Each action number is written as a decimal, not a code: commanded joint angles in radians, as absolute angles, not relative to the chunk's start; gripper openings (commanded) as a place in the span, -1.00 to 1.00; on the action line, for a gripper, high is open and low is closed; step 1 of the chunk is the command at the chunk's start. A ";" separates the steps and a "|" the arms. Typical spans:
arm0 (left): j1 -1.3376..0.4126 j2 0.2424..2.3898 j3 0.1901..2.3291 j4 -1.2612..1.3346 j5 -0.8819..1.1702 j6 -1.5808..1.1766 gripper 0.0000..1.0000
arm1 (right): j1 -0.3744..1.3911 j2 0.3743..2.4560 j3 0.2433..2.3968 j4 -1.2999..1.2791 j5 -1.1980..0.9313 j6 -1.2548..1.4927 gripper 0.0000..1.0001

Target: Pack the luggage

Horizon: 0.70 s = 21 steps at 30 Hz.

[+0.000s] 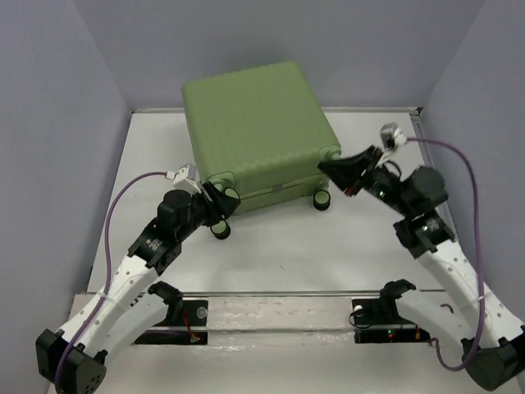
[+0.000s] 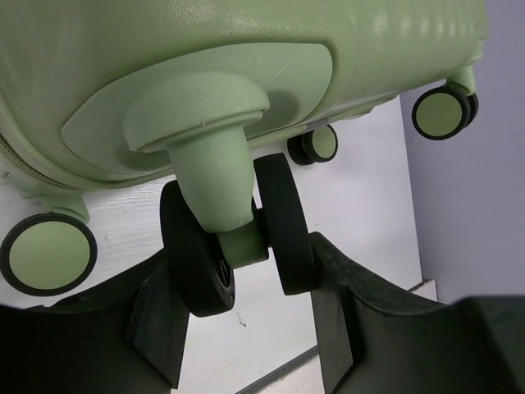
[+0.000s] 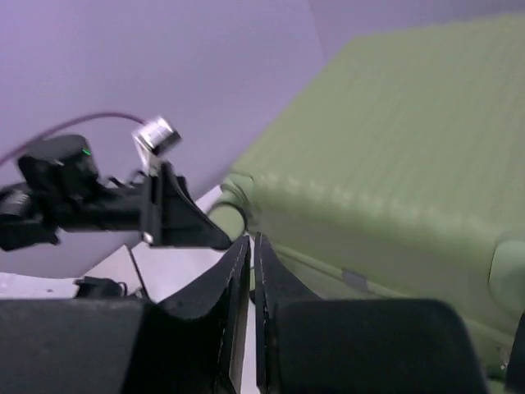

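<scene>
Logging large light-green ribbed hard-shell luggage (image 1: pixel 258 123) lying flat and closed on white tabletop (image 1: pixel 344 246), toward the far wall, wheeled end facing the arm bases. Interior hidden; only shut shell on show from above.

Find left gripper (image 1: pixel 221 201) at near left corner of the case, black fingers (image 2: pixel 164 320) spread wide either side of black twin caster wheel on pale green stem (image 2: pixel 238 238). Read both discs as right against the fingertips in left wrist view; cannot tell pressing from merely touching.

Count three more black wheels with green hubs in that view: first (image 2: pixel 47 253) low left, clipped by frame edge; second (image 2: pixel 324 144) mid-frame, top tucked behind shell; third (image 2: pixel 443 111) upper right, close to grey wall.

Find right gripper (image 1: pixel 326 169) at near right corner of the case, tips at or just beside the shell; contact hidden from above by gripper's own dark body. Read its fingers as pressed together in right wrist view, only a thin slit between.

Mark right wrist view as blurred: green shell filling right half and cut by frame, left arm a dark smear beyond.

Note purple cable (image 1: pixel 123 193) looping off left wrist, its far run passing over the arm
</scene>
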<state>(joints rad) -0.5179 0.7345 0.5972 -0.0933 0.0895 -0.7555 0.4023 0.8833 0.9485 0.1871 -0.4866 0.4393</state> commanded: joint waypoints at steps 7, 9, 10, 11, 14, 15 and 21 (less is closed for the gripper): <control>-0.557 0.660 0.575 0.239 0.225 -0.770 -0.88 | 0.442 0.735 0.197 0.657 -0.031 0.546 -0.62; -0.557 0.647 0.572 0.236 0.225 -0.773 -0.88 | 0.442 0.831 0.158 0.809 0.059 0.552 -0.53; -0.557 0.644 0.574 0.233 0.225 -0.773 -0.89 | 0.442 0.868 0.153 0.869 0.073 0.546 -0.48; -0.557 0.641 0.577 0.226 0.225 -0.772 -0.89 | 0.442 0.909 0.153 0.923 0.083 0.539 -0.42; -0.557 0.621 0.574 0.212 0.232 -0.773 -0.89 | 0.442 1.072 0.170 1.113 0.098 0.509 -0.25; -0.557 0.617 0.572 0.207 0.230 -0.775 -0.89 | 0.442 1.112 0.179 1.158 0.095 0.500 -0.20; -0.557 0.562 0.560 0.172 0.238 -0.792 -0.88 | 0.433 1.368 0.245 1.366 0.084 0.451 -0.13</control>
<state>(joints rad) -0.5228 0.6605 0.5312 -0.0277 0.0898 -0.8295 0.4381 1.2655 0.1944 1.0420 0.0296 0.5064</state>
